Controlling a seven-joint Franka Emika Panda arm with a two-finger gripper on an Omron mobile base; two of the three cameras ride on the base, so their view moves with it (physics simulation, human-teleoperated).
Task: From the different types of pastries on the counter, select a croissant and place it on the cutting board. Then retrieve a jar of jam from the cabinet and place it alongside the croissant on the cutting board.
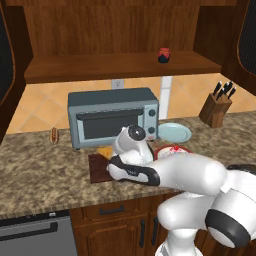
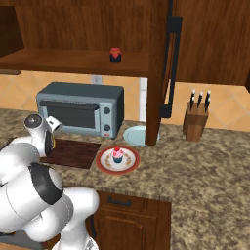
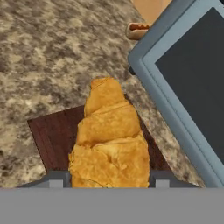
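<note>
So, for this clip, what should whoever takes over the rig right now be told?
Gripper: shut on the croissant, held over the cutting board in front of the toaster oven.
Jar of jam: on the cabinet shelf.
Cupcake: on a red-rimmed plate beside the board. Hot-dog bun: left of the oven.
Done: croissant picked.
Left: release it on the board, then fetch the jam.

Golden croissant [image 3: 111,140], dark brown grained cutting board [image 3: 52,135], speckled brown-beige counter [image 3: 48,52]
</note>
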